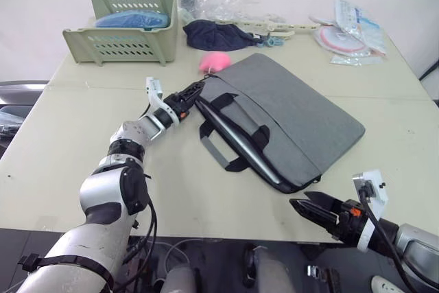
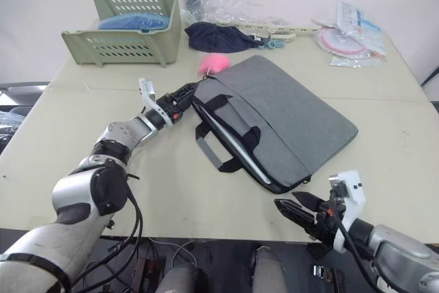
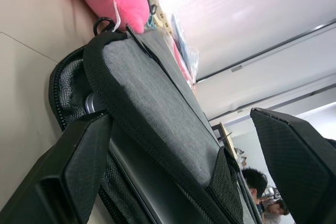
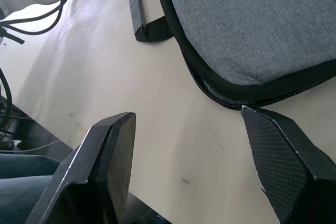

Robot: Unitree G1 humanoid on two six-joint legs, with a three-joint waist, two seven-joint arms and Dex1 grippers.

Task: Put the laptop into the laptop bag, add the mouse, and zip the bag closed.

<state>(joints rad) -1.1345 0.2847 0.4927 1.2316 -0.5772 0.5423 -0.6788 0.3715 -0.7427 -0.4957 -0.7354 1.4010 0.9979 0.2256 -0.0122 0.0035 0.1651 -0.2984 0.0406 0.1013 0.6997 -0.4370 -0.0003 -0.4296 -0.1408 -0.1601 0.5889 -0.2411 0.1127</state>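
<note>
Laptop (image 1: 241, 147) sits inside the laptop bag (image 1: 295, 111) on the bench (image 1: 384, 94), mouth unzipped; left gripper (image 1: 195, 91), fingers spread, at far zip end, right gripper (image 2: 291, 211) spread near corner — pin fabric w/ right, pull zip straight

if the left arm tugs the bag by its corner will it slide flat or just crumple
Probably slides more than crumples: the laptop bag lies flat with the laptop edge showing inside, which should stiffen it. The open fabric lip near the left gripper looks soft and may fold. The smooth table likely offers little grip.
</note>
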